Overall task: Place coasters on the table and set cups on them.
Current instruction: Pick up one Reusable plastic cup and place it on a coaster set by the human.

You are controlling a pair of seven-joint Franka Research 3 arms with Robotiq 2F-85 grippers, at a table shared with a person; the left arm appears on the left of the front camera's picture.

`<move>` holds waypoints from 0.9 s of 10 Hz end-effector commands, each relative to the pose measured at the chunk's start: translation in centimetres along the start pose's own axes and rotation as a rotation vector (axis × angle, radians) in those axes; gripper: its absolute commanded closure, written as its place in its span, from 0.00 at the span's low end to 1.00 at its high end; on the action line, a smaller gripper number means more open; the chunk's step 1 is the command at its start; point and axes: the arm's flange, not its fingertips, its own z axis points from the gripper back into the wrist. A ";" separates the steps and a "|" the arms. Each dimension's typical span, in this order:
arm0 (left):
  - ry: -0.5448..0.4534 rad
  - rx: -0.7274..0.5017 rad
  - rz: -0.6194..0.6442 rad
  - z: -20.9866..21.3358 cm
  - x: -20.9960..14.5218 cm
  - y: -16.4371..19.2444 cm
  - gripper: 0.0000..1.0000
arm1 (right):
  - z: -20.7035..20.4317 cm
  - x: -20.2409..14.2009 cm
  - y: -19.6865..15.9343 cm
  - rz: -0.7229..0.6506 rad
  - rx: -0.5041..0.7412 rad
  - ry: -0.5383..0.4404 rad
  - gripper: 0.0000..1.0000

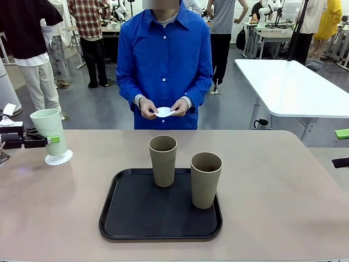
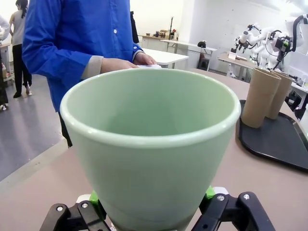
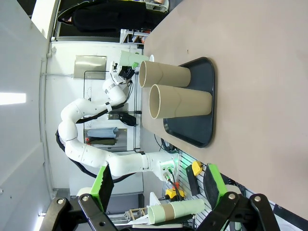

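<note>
By my reading one setting of three is nearly done. At the front view's left edge the left gripper [image 1: 50,140] is clamped on the matte mint-green tumbler [image 1: 49,128], which stands on, or just above, a lacy scalloped paper doily [image 1: 59,159] on the smooth tan table [image 1: 283,191]. Two brownish tapered tumblers [image 1: 163,161] [image 1: 205,180] wait on the black rounded tray [image 1: 125,218] at centre. A second doily [image 1: 163,112], thin and white, is in the person's hands [image 1: 148,108] at upper centre. The right gripper [image 3: 159,185] has its fingers apart and empty.

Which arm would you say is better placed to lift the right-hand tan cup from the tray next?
Right, probably: right gripper open, empty, on that tan cup's side; left gripper shut on the mint cup.
</note>
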 end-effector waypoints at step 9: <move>0.025 -0.080 -0.064 0.0 -1.9 0.0 0.15 | -0.1 0.2 0.1 0.015 0.022 -0.005 0.00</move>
